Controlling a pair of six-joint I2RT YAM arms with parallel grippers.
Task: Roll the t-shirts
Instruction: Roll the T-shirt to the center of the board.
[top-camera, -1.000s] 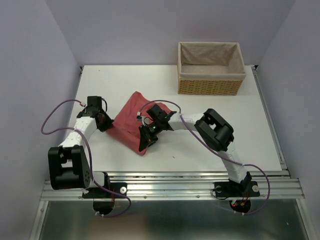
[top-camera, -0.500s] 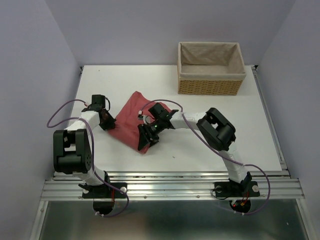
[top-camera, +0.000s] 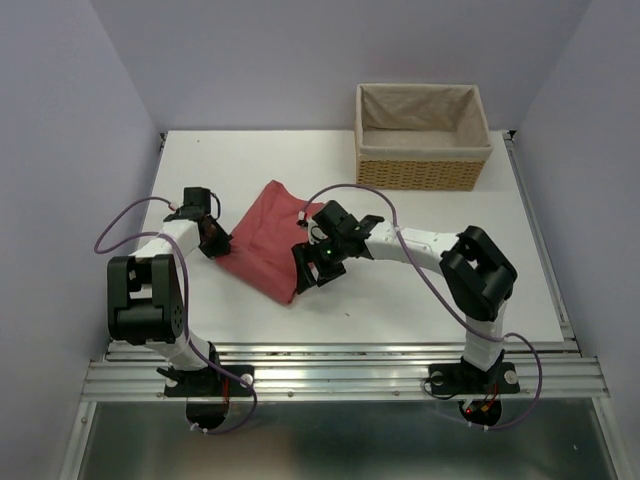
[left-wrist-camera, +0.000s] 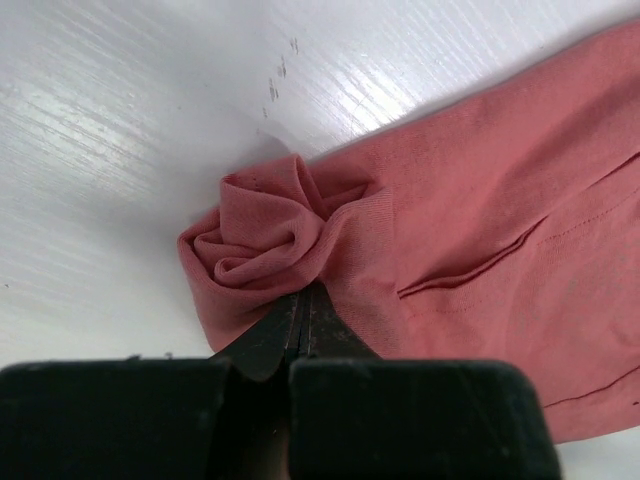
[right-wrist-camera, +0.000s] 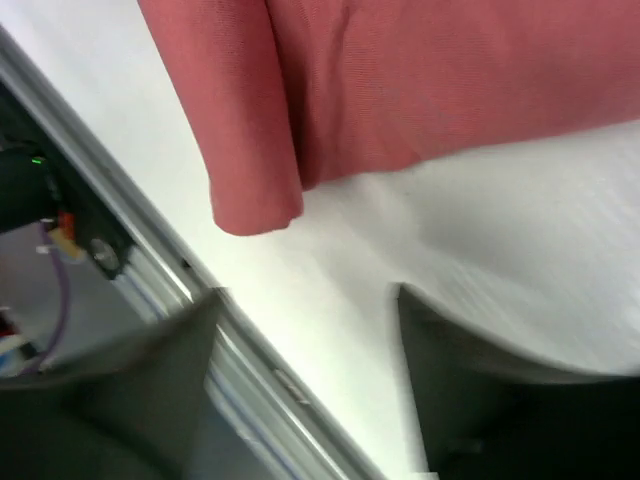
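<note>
One t-shirt (top-camera: 262, 242), one wicker basket (top-camera: 420, 173), one table (top-camera: 500, 255), two grippers: left gripper (top-camera: 218, 246), right gripper (top-camera: 304, 277).

A white table (top-camera: 250, 165) fills the middle, evenly lit, with only soft shadows; 3 pale lilac walls enclose it: back wall (top-camera: 300, 60), left wall (top-camera: 60, 150), right wall (top-camera: 600, 120); an aluminium rail (top-camera: 340, 375) runs along its near edge; a grey metal sheet (top-camera: 350, 440) lies below.

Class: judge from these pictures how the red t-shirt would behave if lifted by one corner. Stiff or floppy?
Probably floppy: the t-shirt bunches into soft folds where the left gripper pinches it. Likely light, since it lies thin and flat on the table. Its folded edge looks loose, so it may unfold when lifted.
</note>
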